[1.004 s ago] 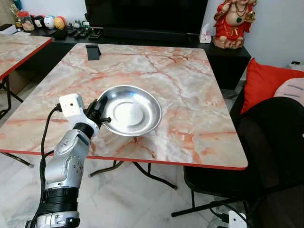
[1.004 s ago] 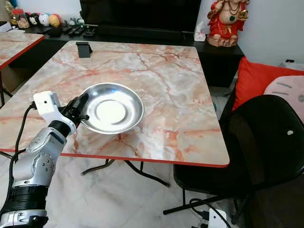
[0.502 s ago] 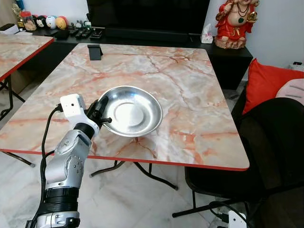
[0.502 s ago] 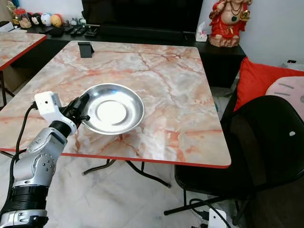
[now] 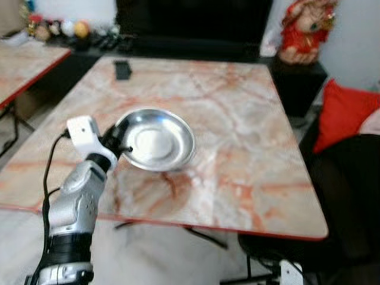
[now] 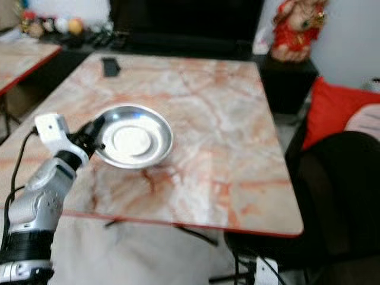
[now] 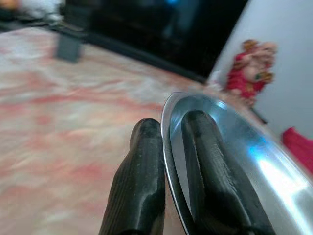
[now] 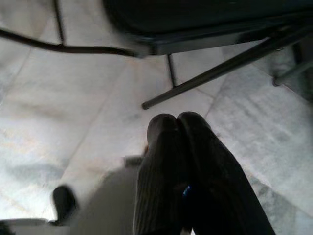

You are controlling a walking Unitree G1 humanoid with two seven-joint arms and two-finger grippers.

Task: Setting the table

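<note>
The steel plate [image 5: 155, 140] sits over the near left of the marble table [image 5: 249, 148], its left rim clamped in my left gripper [image 5: 116, 142], my right gripper [image 8: 183, 161] closed empty, and this thin-edge pinch could slip, I judge.

Pink-veined marble table [image 5: 237, 148] with red edge, small black stand [image 5: 123, 69] at far corner (blurred)

Left gripper [image 6: 94, 138] clamps the near-left rim of a steel bowl [image 6: 134, 144] over the marble desk [image 6: 214, 154]; image blurred.
</note>
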